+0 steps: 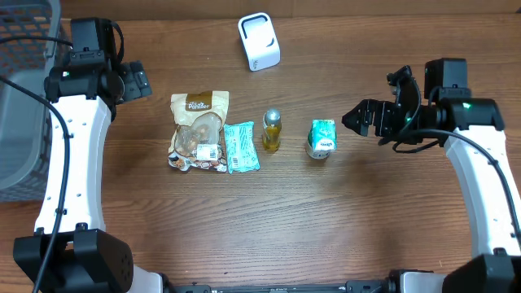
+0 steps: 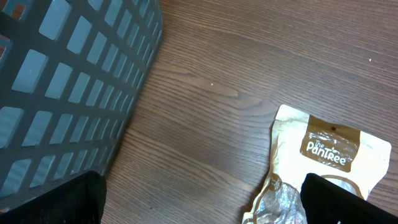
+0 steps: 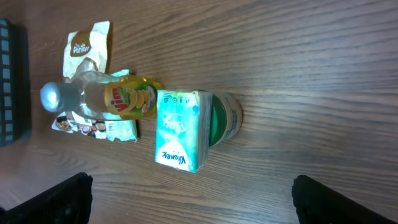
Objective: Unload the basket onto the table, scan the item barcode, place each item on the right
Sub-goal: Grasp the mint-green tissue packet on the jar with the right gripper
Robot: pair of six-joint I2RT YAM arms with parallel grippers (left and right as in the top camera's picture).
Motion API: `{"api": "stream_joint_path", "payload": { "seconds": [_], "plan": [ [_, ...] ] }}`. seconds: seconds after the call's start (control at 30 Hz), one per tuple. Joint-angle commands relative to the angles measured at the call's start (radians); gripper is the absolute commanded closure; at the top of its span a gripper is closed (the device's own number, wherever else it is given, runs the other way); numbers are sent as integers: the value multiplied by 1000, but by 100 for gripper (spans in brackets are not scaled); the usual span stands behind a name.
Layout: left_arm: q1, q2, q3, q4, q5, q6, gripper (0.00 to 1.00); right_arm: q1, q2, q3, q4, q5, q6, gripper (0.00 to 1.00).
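Observation:
A white barcode scanner (image 1: 259, 41) stands at the back of the table. Four items lie in a row: a Pantree snack bag (image 1: 198, 130), a teal packet (image 1: 241, 146), a yellow bottle with a silver cap (image 1: 272, 130) and a teal tissue pack (image 1: 322, 135) resting on a green-lidded tub. My right gripper (image 1: 362, 118) hangs open just right of the tissue pack (image 3: 180, 130), nothing between its fingers (image 3: 345, 202). My left gripper (image 1: 138, 81) is open at the back left, above bare wood between the basket and the snack bag (image 2: 323, 162).
A grey mesh basket (image 1: 24, 98) fills the left edge of the table, close to my left gripper (image 2: 202, 205); its wall (image 2: 68, 81) shows in the left wrist view. Bare wood lies in front of the row of items.

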Motion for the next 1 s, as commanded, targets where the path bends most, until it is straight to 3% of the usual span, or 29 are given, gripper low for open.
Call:
{"api": "stream_joint_path", "payload": {
  "seconds": [0.0,0.1,0.17,0.97],
  "plan": [
    [-6,4,3,-2,-10,19,0,11,22,4,6,-28,-2,17],
    [-6,4,3,-2,-10,19,0,39,37,-21,27,-27,-3,38],
    [-6,4,3,-2,-10,19,1,64,49,-51,66,-27,-2,44],
    [-6,4,3,-2,-10,19,1,138,87,-186,283,6,32,44]
  ]
}}
